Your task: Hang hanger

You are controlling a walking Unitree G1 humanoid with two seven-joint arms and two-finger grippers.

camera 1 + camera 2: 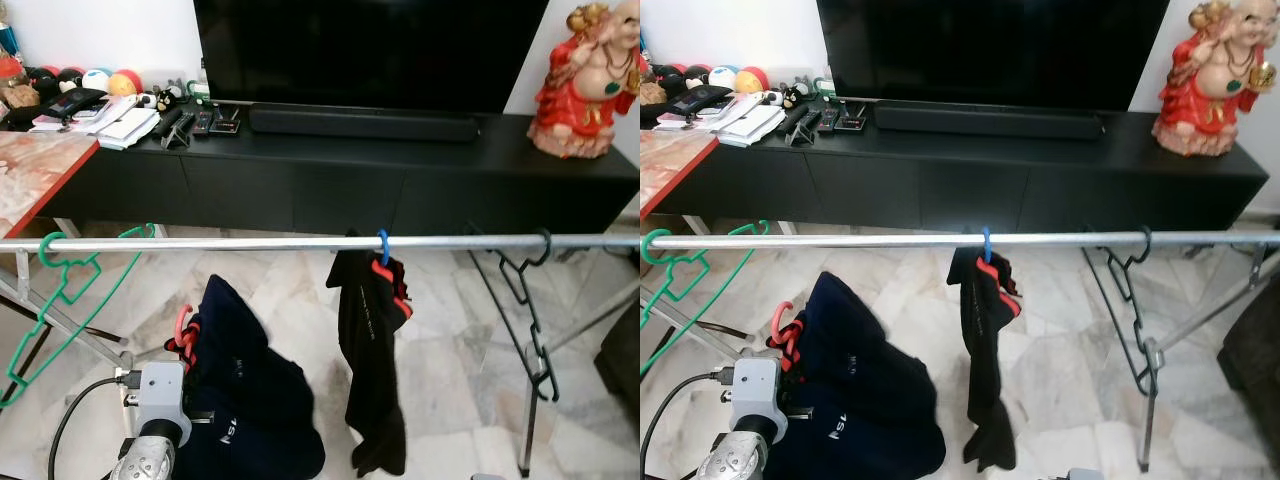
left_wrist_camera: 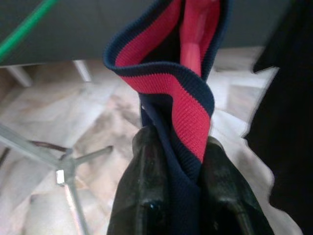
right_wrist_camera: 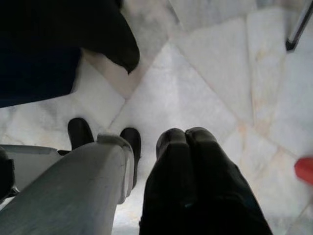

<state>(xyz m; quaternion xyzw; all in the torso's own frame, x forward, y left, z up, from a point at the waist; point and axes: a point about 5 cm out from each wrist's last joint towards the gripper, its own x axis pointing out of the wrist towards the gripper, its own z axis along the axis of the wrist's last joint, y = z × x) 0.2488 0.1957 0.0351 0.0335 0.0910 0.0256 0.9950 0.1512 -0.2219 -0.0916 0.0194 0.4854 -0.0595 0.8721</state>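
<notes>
Lower left: left pincer point(image 2: 178, 161) clamped on navy garment point(image 1: 250, 400) with red hanger point(image 1: 181, 330), below rail point(image 1: 300, 243) for hanging; right pincer point(image 3: 188, 142) closed, empty.

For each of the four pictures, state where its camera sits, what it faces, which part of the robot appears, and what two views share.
Left eye view: on the head, facing down at the metal rail and TV cabinet; left arm shows.
Right eye view: beside it, same scene; both show the black garment on the rail.
Left wrist view: along the left hand, shut on the navy-and-red garment.
Right wrist view: along the right hand, shut, above the marble floor.
</notes>
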